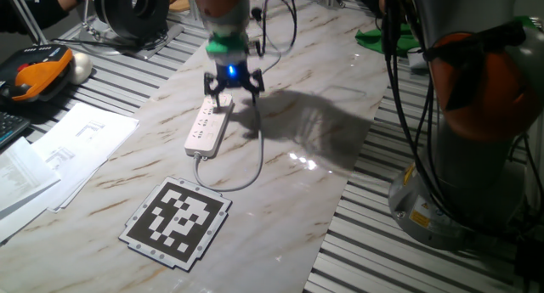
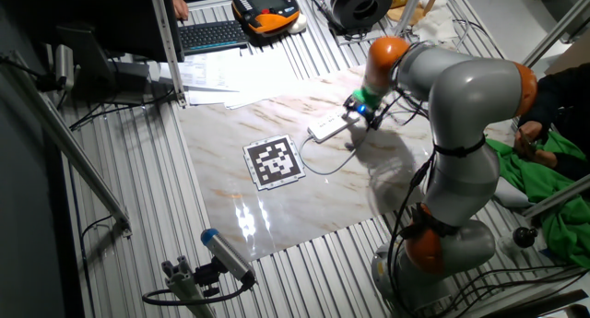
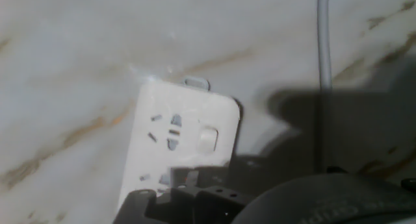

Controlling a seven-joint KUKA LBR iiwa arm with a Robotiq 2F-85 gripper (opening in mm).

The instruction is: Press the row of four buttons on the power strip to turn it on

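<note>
On the marbled desk point(image 1: 314, 149), the power strip point(image 1: 208, 126) lay flat, a long white plastic bar with rounded corners, its far end directly beneath my tool point(image 1: 230, 92). From one fixed view the tool stood over that far end, its dark fingers splayed to either side with a clear gap between them, so I read it as open and holding nothing; whether a fingertip touched the strip I could not tell. A blue light glowed on the tool's body just above the fingers.

In the hand view only the end of the strip point(image 3: 179, 143) showed: a group of small dark socket holes, one pale rounded button point(image 3: 207, 138) beside them, and a small loop on the end edge. The rest of the strip was cut off by the dark blurred mass of the tool along the bottom of that view, so I could not make out the other buttons.

A thin white cable point(image 1: 246, 176) ran from the near end of the strip and curved back across the glossy, brown-veined desk. Nearer the camera lay a square black-and-white marker board point(image 1: 177, 220), well apart from the strip. The other fixed view showed the strip point(image 2: 328, 127) small, beside the bent grey and orange arm point(image 2: 442, 88).
</note>
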